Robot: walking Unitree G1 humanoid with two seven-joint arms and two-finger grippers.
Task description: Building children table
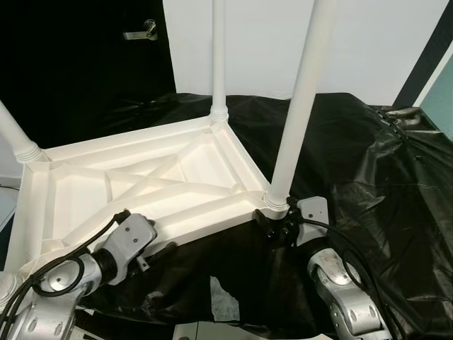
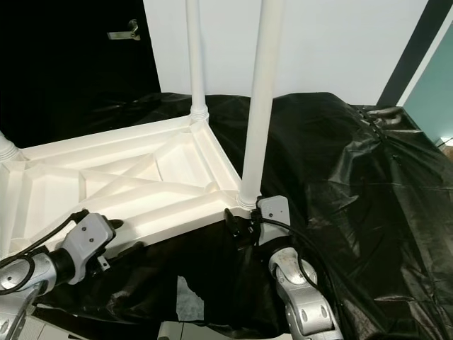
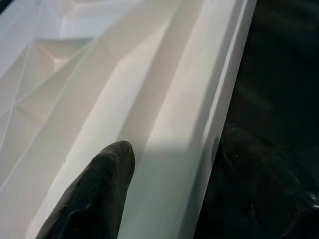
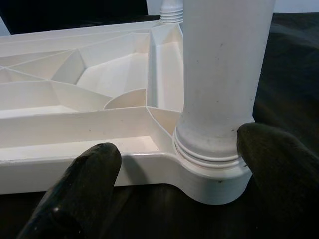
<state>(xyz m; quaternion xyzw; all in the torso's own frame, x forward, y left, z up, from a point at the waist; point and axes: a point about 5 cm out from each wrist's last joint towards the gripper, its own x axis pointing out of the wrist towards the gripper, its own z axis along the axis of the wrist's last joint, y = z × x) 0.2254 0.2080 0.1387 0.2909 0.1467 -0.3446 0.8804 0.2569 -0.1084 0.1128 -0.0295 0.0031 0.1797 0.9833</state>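
Nearest the camera: right gripper, spread wide, one finger on either side of the corner socket of the upturned white tabletop, pinching nothing. In that socket, the near leg, upright, its ribbed collar seated against the tabletop's corner. At the tabletop's far corner, a second leg, also upright; at its left corner, a third leg, leaning outward.

Along the tabletop's near rim, left gripper, one finger lying over the rim's upper face, the other in shadow below against the black sheet; cannot tell how far apart.

Underneath the tabletop, that black sheet draped over the desk.

Judged stage: seating or tightening the near leg, with the left gripper moving at the tabletop's rim. Next move likely calls for closing on the leg's base just above the collar, then twisting or pressing down while holding the rim against turning.
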